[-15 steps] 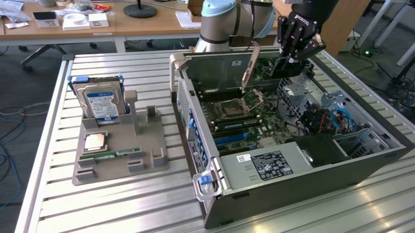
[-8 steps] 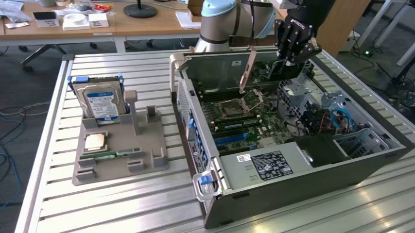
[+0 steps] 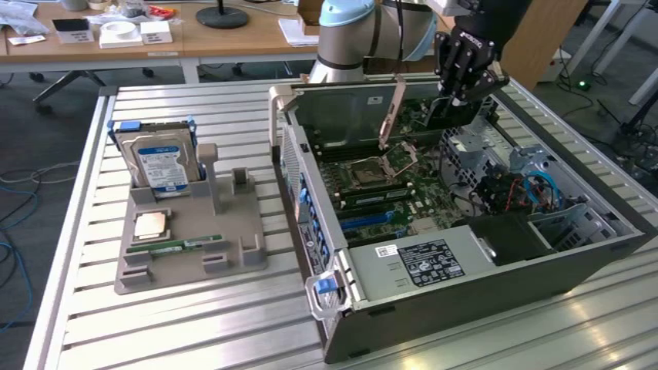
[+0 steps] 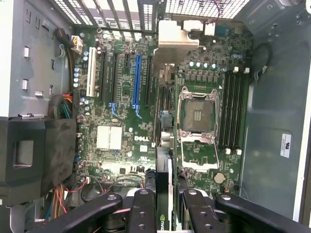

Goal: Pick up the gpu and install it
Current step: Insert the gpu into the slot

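My gripper point(image 3: 463, 94) is shut on the gpu point(image 3: 455, 116), a dark flat card held on edge over the back part of the open computer case point(image 3: 575, 262). In the wrist view the gpu point(image 4: 164, 160) runs edge-on between my two black fingers point(image 4: 144, 208), with its silver end bracket point(image 4: 177, 34) at the far end. It hangs above the green motherboard point(image 4: 112, 111), between the long blue slot point(image 4: 137, 80) and the open CPU socket point(image 4: 198, 114). Whether the card touches the board I cannot tell.
On the slatted table point(image 3: 206, 331), at the exterior view's left, a grey holder point(image 3: 190, 254) carries a hard drive point(image 3: 159, 162), a CPU point(image 3: 152, 225) and a RAM stick point(image 3: 187, 245). The socket's raised lever point(image 3: 391, 116), cables point(image 3: 535, 189) and the case walls surround the card.
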{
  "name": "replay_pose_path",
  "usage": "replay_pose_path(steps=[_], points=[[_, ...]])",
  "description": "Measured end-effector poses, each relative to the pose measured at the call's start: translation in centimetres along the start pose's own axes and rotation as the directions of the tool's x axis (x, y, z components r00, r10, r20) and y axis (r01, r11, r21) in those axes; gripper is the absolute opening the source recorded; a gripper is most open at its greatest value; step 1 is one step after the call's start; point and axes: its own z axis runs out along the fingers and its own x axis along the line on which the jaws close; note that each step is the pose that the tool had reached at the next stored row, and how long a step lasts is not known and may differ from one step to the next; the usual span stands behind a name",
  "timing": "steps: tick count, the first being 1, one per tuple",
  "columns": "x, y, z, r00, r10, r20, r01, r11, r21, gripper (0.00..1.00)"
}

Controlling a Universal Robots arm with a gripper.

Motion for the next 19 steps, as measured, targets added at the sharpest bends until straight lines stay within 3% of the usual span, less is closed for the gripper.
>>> replay_pose_path(steps=[19], points=[[0.0,0.25,0.77,1.0,0.0,0.0,0.0,1.0,0.0,0.26]])
